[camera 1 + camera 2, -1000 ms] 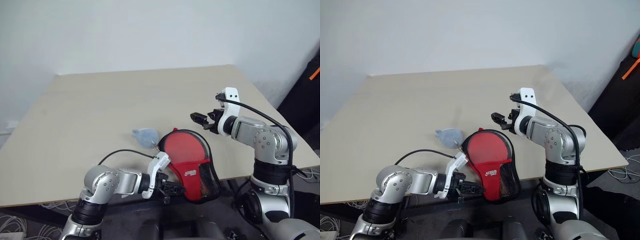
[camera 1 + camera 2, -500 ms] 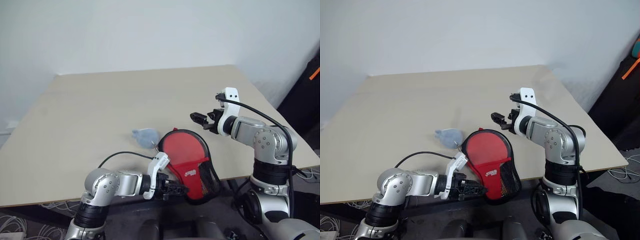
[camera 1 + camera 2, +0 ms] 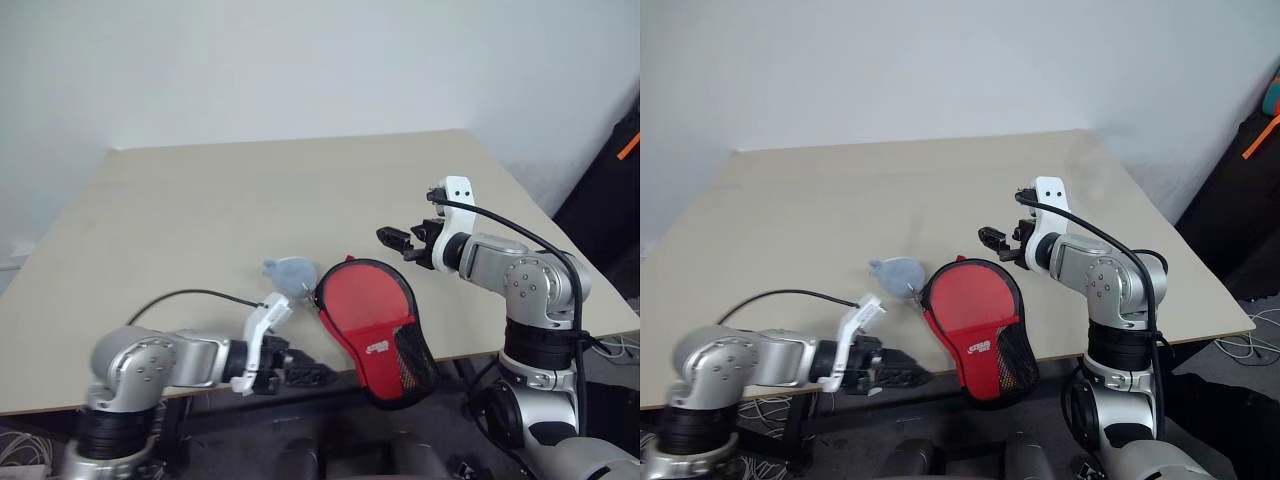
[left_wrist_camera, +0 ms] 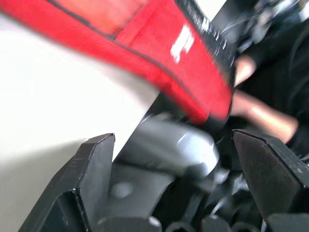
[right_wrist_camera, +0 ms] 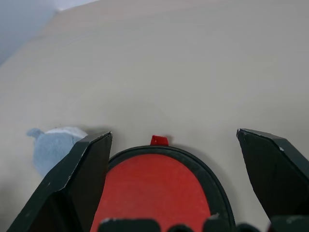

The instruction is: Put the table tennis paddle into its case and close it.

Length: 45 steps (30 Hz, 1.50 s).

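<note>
The case (image 3: 375, 325) lies at the table's front edge, red side up, with its black mesh narrow end hanging over the edge. Its wide end is a round red face with a black rim (image 5: 157, 193), which looks like the paddle behind clear plastic; no handle shows. My left gripper (image 3: 318, 376) is open, low in front of the table edge and left of the case's narrow end, apart from it. From the left wrist, the case's red upper face is just ahead. My right gripper (image 3: 393, 238) hovers open just above and behind the case's wide end.
A small pale blue-grey lump (image 3: 289, 272) lies on the table right beside the case's wide end, on its left. The light wooden table (image 3: 250, 190) stretches back to a white wall. Dark gear stands at the far right.
My left gripper, which was shut at the case's narrow end, has opened and drawn away to the left. The case stays where it was. The right arm has not moved.
</note>
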Tool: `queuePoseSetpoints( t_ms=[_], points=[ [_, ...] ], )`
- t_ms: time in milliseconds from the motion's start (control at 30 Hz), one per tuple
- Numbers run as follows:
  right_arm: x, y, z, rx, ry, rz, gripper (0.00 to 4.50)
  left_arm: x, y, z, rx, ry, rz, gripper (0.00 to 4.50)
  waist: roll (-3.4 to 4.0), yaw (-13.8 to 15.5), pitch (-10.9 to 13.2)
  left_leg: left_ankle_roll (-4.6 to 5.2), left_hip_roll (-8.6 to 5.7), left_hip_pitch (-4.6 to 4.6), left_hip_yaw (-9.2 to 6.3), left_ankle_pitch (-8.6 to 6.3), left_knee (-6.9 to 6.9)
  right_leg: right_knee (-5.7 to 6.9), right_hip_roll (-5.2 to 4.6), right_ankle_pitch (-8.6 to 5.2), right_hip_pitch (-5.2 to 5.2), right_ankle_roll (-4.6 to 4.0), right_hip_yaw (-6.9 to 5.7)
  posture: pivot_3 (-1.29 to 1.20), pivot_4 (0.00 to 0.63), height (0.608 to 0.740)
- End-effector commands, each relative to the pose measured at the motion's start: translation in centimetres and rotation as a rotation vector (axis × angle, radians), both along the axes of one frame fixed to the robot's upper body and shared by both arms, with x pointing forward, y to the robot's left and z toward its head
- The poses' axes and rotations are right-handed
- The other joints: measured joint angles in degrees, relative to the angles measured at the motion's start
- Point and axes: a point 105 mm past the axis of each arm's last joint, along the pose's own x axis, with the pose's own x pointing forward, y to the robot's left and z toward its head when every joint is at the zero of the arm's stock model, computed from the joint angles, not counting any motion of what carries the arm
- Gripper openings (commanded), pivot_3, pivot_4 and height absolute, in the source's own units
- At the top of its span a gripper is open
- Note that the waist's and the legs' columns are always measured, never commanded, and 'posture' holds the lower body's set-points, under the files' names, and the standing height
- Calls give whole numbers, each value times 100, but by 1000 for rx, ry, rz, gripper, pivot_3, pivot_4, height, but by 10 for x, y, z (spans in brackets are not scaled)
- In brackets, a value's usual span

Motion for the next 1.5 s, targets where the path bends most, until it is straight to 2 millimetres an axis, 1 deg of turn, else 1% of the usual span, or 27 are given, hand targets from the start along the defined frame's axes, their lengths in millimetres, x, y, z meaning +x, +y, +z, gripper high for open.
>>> queuePoseSetpoints(
  t_ms=[33,133,167,233,300,367,467,600,700,767,867,933,1033,1233,1300,1500],
  points=[
    [1,3,16,10,-60,32,4500,-1,-2,14,56,-236,-206,4099,1,1,1,-1,-2,0,2,0,-1,-1,-3,0,-2,-1,1,0,0,740],
    [4,2,17,4,-65,39,4500,3,3,15,136,-458,-399,4099,5,0,3,-10,-2,0,10,-6,-4,-7,-8,0,-4,-2,3,0,0,740],
    [5,2,18,2,-68,41,4500,8,-2,18,129,-546,-441,4099,6,1,3,-15,-1,-1,12,-8,-5,-7,-9,0,-8,-3,4,0,0,740],
    [7,1,20,-8,-77,45,4500,18,-22,30,54,-717,-455,4099,13,11,7,-7,-1,-5,14,-4,-7,-7,-10,0,-11,-3,4,0,0,740],
    [11,-1,23,-18,-88,46,4500,27,-40,39,-5,-842,-433,4099,1,10,10,-4,-1,-9,15,-2,-6,-7,-12,1,-10,-2,4,0,0,740],
    [16,-1,26,-27,-103,50,4500,35,-53,42,-54,-892,-383,4099,-1,7,11,-3,-1,-8,16,-1,-5,-5,-10,2,-8,0,5,0,0,740],
    [22,-1,30,-40,-122,64,4500,44,-67,44,-117,-912,-310,4099,-3,-1,10,0,1,-4,16,-1,-5,-1,-2,8,-6,14,9,0,0,740],
    [33,11,37,-62,-156,115,4500,55,-91,44,-219,-889,-212,4099,-5,1,11,2,4,-3,15,-1,0,4,5,9,-4,16,10,0,0,740],
    [39,24,39,-70,-170,161,4500,56,-101,37,-245,-861,-197,4099,-5,-1,11,4,4,-1,16,-2,3,5,6,10,-2,18,12,0,0,740],
    [42,38,41,-73,-177,209,4500,56,-105,26,-241,-819,-207,4099,-5,0,11,4,5,-2,13,-3,2,6,8,10,-2,18,11,0,0,740],
    [43,56,41,-84,-188,277,4500,51,-105,9,-214,-769,-239,4099,-5,-2,10,5,4,2,14,-3,3,7,8,10,2,18,12,0,0,740],
    [42,74,41,-89,-189,353,4500,47,-99,-5,-193,-726,-251,4099,-4,-9,10,4,5,1,12,-3,3,8,9,10,1,18,10,0,0,740],
    [39,95,37,-98,-179,449,4500,45,-92,-20,-160,-700,-254,4099,-3,-20,10,4,5,2,12,-3,3,9,9,10,0,18,10,0,0,740],
    [30,122,32,-134,-175,621,4500,50,-88,-33,-122,-720,-224,4099,-5,6,9,4,2,1,5,-3,14,9,5,11,9,18,3,0,0,740],
    [27,134,33,-155,-189,683,4500,54,-88,-37,-109,-745,-198,4099,-5,0,9,4,2,2,2,-3,14,9,5,11,10,18,1,0,0,740],
    [29,152,32,-182,-210,739,4500,63,-89,-37,-99,-793,-149,4099,-5,3,8,3,3,6,2,-3,10,13,6,11,8,18,1,0,0,740]
  ],
)
